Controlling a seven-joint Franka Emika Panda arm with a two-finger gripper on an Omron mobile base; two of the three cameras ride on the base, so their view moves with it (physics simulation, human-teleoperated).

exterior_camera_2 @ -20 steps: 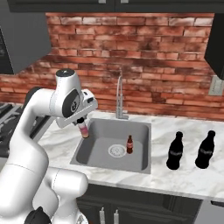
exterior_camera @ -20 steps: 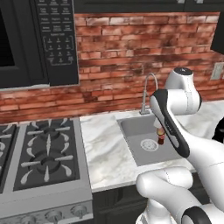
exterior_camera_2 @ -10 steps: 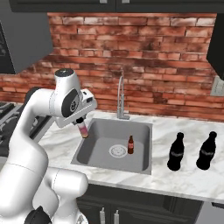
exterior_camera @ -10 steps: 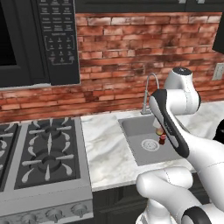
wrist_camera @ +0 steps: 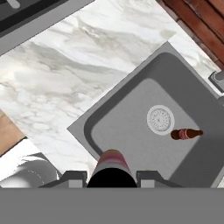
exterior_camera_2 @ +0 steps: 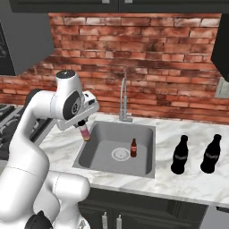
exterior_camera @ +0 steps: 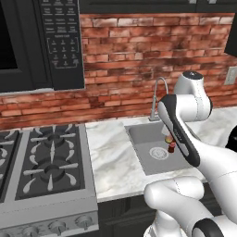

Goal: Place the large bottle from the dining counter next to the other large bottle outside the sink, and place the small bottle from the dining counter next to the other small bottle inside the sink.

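My gripper (exterior_camera_2: 83, 129) is shut on a small pinkish bottle (exterior_camera_2: 84, 134) and holds it upright in the air over the left rim of the sink (exterior_camera_2: 147, 167). In the hand view the held bottle (wrist_camera: 111, 168) rises between the fingertips (wrist_camera: 72, 177), above the sink's near corner. A second small bottle (exterior_camera_2: 133, 147) stands inside the basin just right of the drain (exterior_camera_2: 120, 154), and appears in the hand view too (wrist_camera: 186, 134). Two large dark bottles (exterior_camera_2: 180, 155) (exterior_camera_2: 211, 154) stand side by side on the counter to the right of the sink.
A tall faucet (exterior_camera_2: 124, 100) rises behind the sink against the brick wall. A gas stove (exterior_camera: 46, 162) lies left of the marble counter (exterior_camera: 109, 157), with a microwave (exterior_camera: 41, 41) above it. Dark cabinets hang overhead.
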